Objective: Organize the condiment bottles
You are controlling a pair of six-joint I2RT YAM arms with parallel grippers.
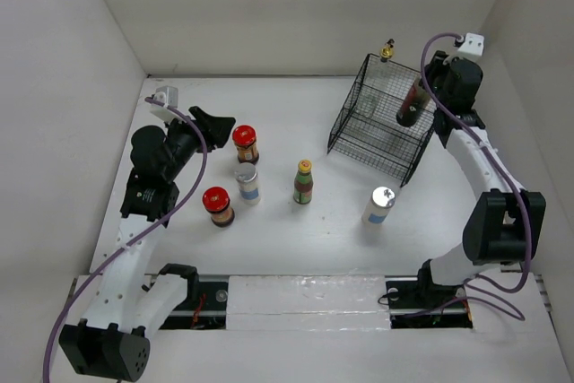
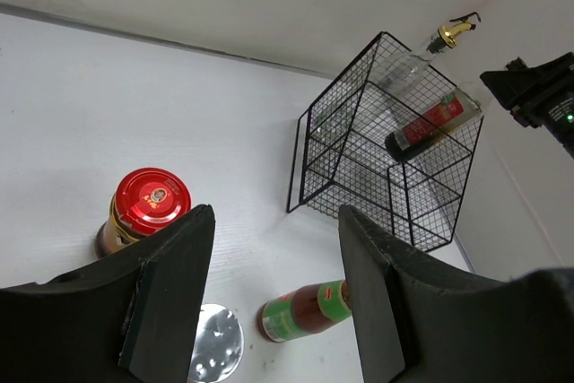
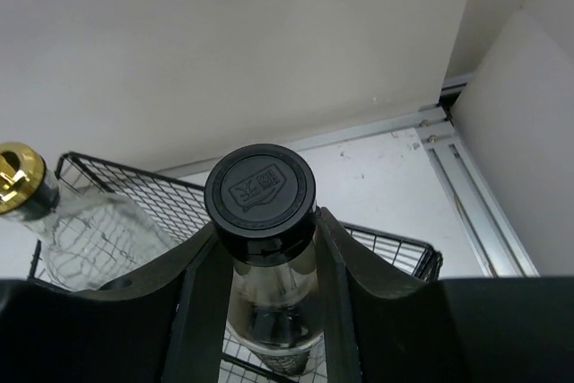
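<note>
**Right fingers (image 3: pixel 202 298) clamp the black-capped bottle (image 3: pixel 260 190) at the basket (image 1: pixel 377 145)**

Closest to us, the right fingers are clamped on the bottle's neck just under the cap. They hold it tilted at the top of the wire basket, we judge so that its base can go in first, near the gold-topped clear bottle (image 1: pixel 387 47). Our left fingers (image 2: pixel 170 293) stand apart and empty near a red-lidded jar (image 2: pixel 143 208), probably the next pick. It and four others stand on the surface (image 1: pixel 296 239).

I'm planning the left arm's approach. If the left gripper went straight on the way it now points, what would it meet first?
Probably the back wall, passing high over the red-lidded jar and the green bottle, with the wire basket off to the right. Depth is unclear.
</note>
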